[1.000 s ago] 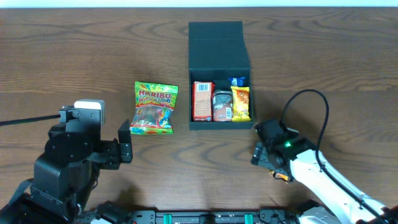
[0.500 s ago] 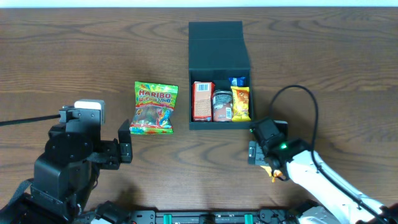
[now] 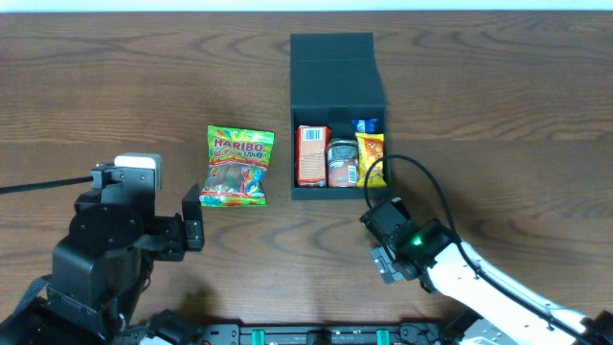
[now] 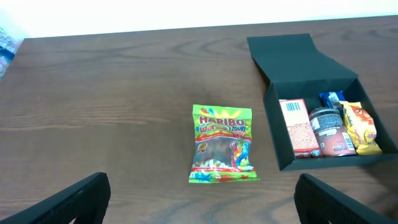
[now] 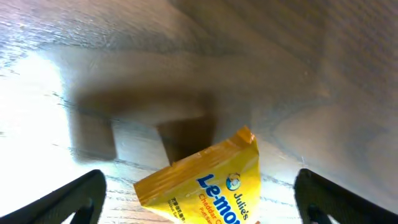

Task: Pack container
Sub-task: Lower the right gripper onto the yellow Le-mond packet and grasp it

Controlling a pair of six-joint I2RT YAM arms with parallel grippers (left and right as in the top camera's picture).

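Note:
The container (image 3: 337, 72), a dark square box with its lid flap folded back, stands open at the table's middle (image 4: 311, 65). It holds an orange-red carton (image 3: 311, 155), a dark jar (image 3: 342, 163) and a yellow packet (image 3: 372, 159). A Haribo bag (image 3: 237, 165) lies flat to its left (image 4: 222, 143). In front of the container's right corner my right gripper (image 3: 380, 241) hangs open over a yellow Le-mon snack packet (image 5: 205, 183), which lies on the table between the wide-apart fingers (image 5: 68, 199). The overhead view hides that packet under the gripper. My left gripper (image 4: 199, 205) is open and empty, short of the Haribo bag.
A black cable (image 3: 421, 182) loops from the right arm close to the container's front right corner. The left arm's base (image 3: 105, 249) fills the front left corner. Bare wood lies behind and to both sides of the container.
My right gripper has moved left along the table, from right of the container's front corner to just below it. The left arm and the Haribo bag have stayed put.

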